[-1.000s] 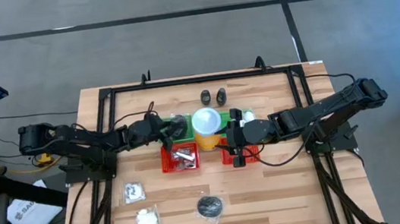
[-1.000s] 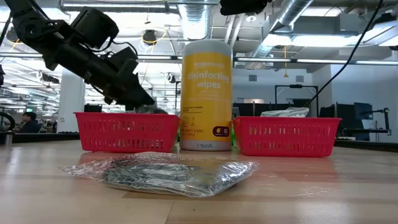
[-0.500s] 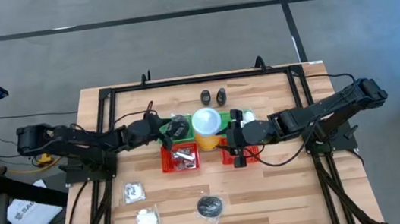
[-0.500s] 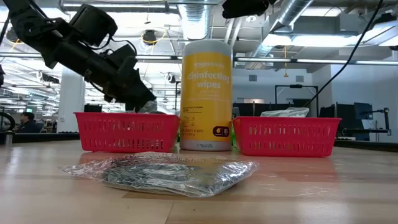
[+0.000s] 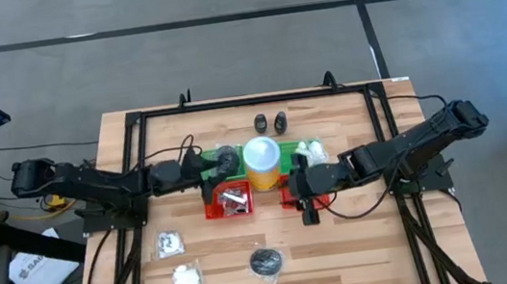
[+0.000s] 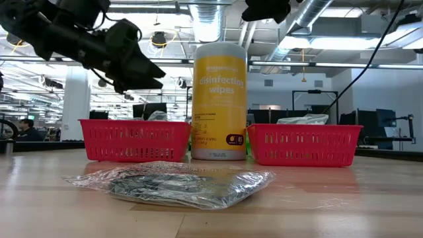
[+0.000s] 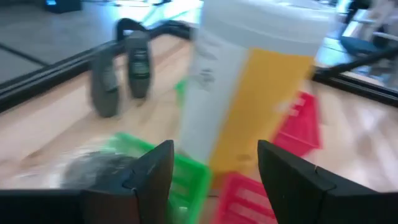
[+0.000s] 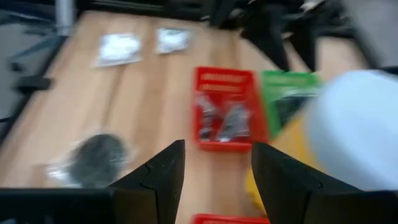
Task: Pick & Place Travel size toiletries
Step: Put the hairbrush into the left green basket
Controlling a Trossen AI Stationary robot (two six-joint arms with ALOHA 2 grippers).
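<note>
From above: the wooden table (image 5: pixel 344 247) carries a yellow wipes canister (image 5: pixel 261 158) at centre, flanked by a left red tray (image 5: pixel 229 201) holding silvery tubes (image 5: pixel 232 199) and a right red tray (image 5: pixel 291 198); a green tray (image 5: pixel 230 169) lies behind the left red one; two tiny black bottles (image 5: pixel 270 121) stand near the far edge; two clear-wrapped white packets (image 5: pixel 178 263) and a dark grey round pad (image 5: pixel 267 261) lie on the near part of the table, well apart from the trays; the left end effector (image 5: pixel 221 165) hangs over the green tray; the right end effector (image 5: pixel 304 186) hangs over the right red tray.

At table height: the wrapped pad (image 6: pixel 172 180) lies in the foreground; both red trays and the canister (image 6: pixel 219 99) stand behind it; the left end effector (image 6: pixel 142 66) hovers above the left red tray (image 6: pixel 134 139).

Left wrist: fingers (image 7: pixel 151 180) spread apart, nothing between them; canister (image 7: pixel 249 93), bottles (image 7: pixel 124 68) and green tray (image 7: pixel 180 180) lie ahead.

Right wrist: fingers (image 8: pixel 158 177) spread apart, empty; the tubes (image 8: pixel 221 118) in their red tray, the packets (image 8: pixel 143 43) and the pad (image 8: pixel 93 155) show beyond.
</note>
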